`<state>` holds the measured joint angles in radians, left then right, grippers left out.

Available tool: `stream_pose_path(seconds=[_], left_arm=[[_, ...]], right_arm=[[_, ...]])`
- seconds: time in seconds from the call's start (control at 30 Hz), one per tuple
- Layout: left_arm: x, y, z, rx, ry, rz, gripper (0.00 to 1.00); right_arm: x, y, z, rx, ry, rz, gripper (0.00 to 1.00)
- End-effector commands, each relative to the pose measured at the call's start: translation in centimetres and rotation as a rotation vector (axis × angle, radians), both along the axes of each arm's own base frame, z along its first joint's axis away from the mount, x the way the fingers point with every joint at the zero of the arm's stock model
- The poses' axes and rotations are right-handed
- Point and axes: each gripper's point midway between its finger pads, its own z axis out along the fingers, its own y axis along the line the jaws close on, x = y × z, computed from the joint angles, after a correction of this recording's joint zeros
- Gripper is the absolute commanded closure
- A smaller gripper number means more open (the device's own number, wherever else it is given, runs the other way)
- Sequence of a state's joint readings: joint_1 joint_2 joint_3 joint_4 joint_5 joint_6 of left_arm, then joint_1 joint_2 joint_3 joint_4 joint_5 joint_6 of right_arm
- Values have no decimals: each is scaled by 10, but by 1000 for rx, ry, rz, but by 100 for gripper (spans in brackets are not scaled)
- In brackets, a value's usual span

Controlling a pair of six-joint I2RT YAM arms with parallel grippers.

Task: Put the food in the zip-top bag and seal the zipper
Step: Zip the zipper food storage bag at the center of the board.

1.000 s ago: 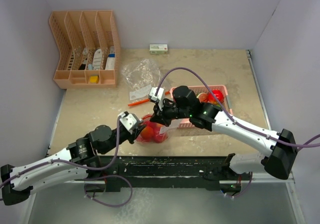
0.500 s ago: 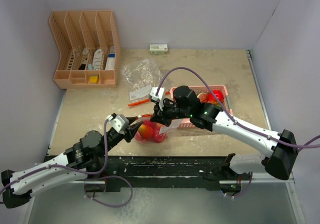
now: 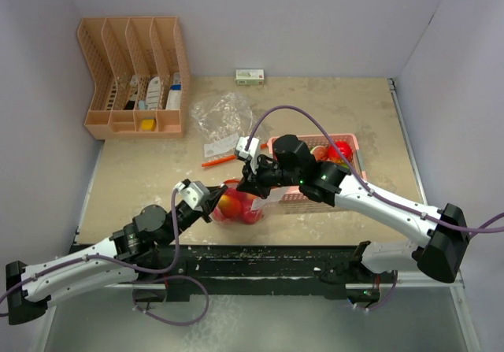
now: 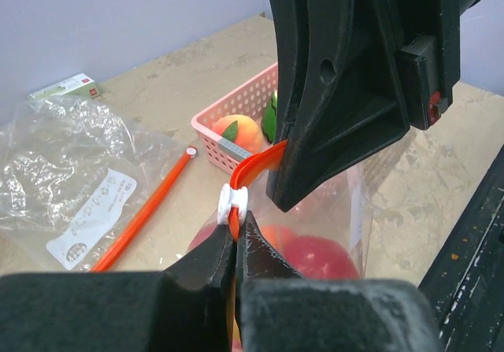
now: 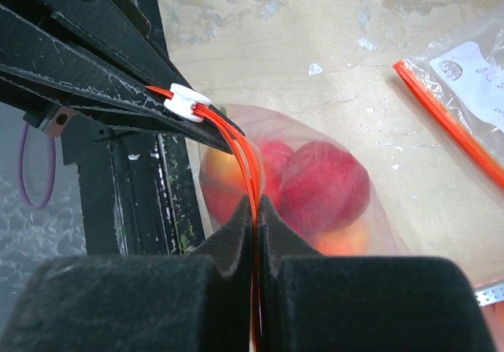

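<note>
The left gripper (image 4: 235,227) is pinching the orange zipper (image 4: 258,164) by its white slider (image 4: 231,202). The right gripper (image 5: 256,210) is squeezing it too. The soft, slippery zip-top bag (image 5: 376,230) is sagging between them, holding the food (image 5: 324,185); its stiff zipper seems safest to grip.

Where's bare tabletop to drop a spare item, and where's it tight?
Free: the far-right stretch of table beyond the pink basket, and the left patch between the organizer and the near edge. Crowded: centre, where the left gripper and right gripper clamp the filled bag, beside the empty bag.
</note>
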<state>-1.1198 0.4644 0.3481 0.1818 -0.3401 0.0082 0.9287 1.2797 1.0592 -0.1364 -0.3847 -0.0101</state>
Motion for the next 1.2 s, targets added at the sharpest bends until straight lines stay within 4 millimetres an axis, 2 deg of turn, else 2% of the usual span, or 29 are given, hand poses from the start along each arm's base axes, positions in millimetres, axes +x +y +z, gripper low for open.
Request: stream_pose_path(seconds=[0.0,0.13,0.23,0.3,0.33,0.43,0.47,0.63,0.73,0.97,1.17], left_arm=[[0,0,21,-79,-63,-3,100],[-5,0,23,-74,-92,-35,100],[-6,3,24,-72,-95,-31,100],[-5,7,24,-69,-84,-14,100],[-5,8,24,-67,-81,-10,100],[-7,12,30,-77,-85,-13,100],[-9,12,32,-84,-91,-20,100],[-20,8,40,-96,-98,-89,100],[-27,2,43,-93,-88,-141,100],[-34,-17,42,-44,-43,-222,100],[-34,-24,43,-28,-36,-242,100]], right_arm=[[-2,0,32,75,-42,10,100],[-1,0,31,69,-39,4,100],[1,-2,34,61,-40,-9,76],[-2,-2,40,57,-37,4,53],[-5,-4,42,44,-29,15,46],[-10,-9,58,53,-61,36,31],[-10,-11,64,63,-79,41,29],[-24,-5,96,156,-154,149,27],[-31,7,103,208,-174,239,27],[-46,34,98,249,-143,449,34],[-49,39,91,243,-130,505,47]])
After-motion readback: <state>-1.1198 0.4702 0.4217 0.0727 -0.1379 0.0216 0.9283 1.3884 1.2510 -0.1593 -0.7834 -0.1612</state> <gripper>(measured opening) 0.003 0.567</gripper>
